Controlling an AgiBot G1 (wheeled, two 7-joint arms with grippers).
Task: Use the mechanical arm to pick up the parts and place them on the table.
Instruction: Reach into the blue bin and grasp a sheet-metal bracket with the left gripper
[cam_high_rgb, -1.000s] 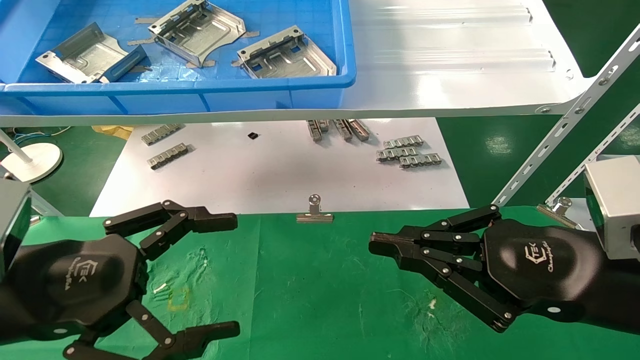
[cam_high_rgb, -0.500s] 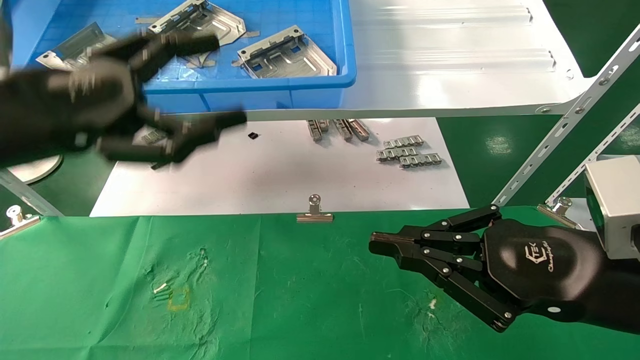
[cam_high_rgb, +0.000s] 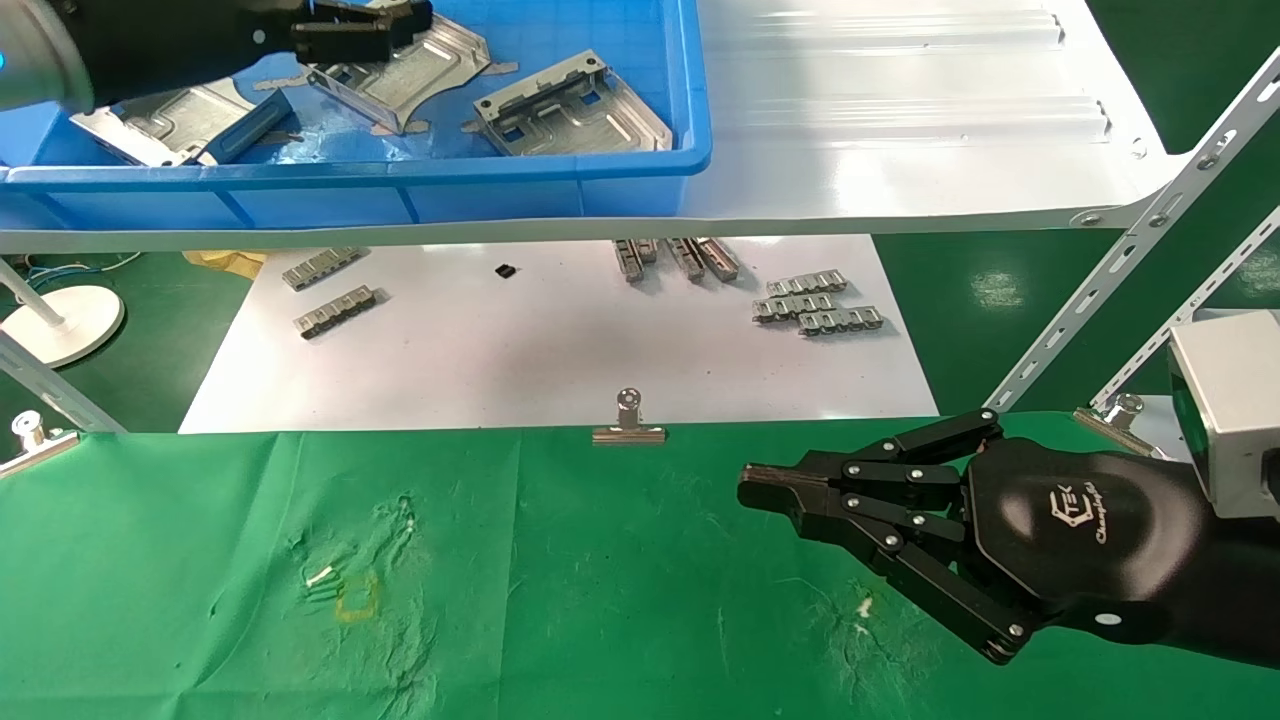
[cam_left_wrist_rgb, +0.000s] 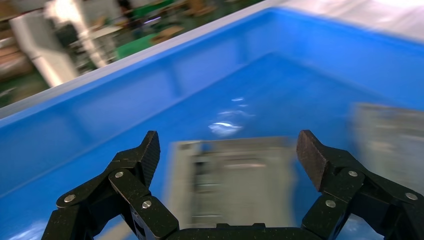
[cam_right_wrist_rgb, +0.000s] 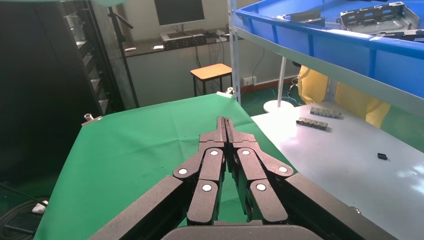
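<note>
Three silver stamped parts lie in the blue bin (cam_high_rgb: 450, 180) on the shelf: one at the left (cam_high_rgb: 170, 115), one in the middle (cam_high_rgb: 410, 75), one at the right (cam_high_rgb: 570, 110). My left gripper (cam_high_rgb: 365, 28) is over the bin, above the middle part. In the left wrist view it (cam_left_wrist_rgb: 230, 152) is open and empty, with a blurred part (cam_left_wrist_rgb: 235, 185) lying below between the jaws, not touched. My right gripper (cam_high_rgb: 750, 490) is shut and empty, high over the green table (cam_high_rgb: 600, 600); it also shows in the right wrist view (cam_right_wrist_rgb: 225, 122).
The glossy white shelf (cam_high_rgb: 900, 120) carries the bin. Below it a white sheet (cam_high_rgb: 560, 350) holds chain-link strips (cam_high_rgb: 815, 305). A binder clip (cam_high_rgb: 628, 425) grips the cloth's far edge. Slanted metal braces (cam_high_rgb: 1130, 250) stand at the right.
My left arm has risen from high over the green cloth up and away to the blue bin, staying open. The right arm has not moved.
</note>
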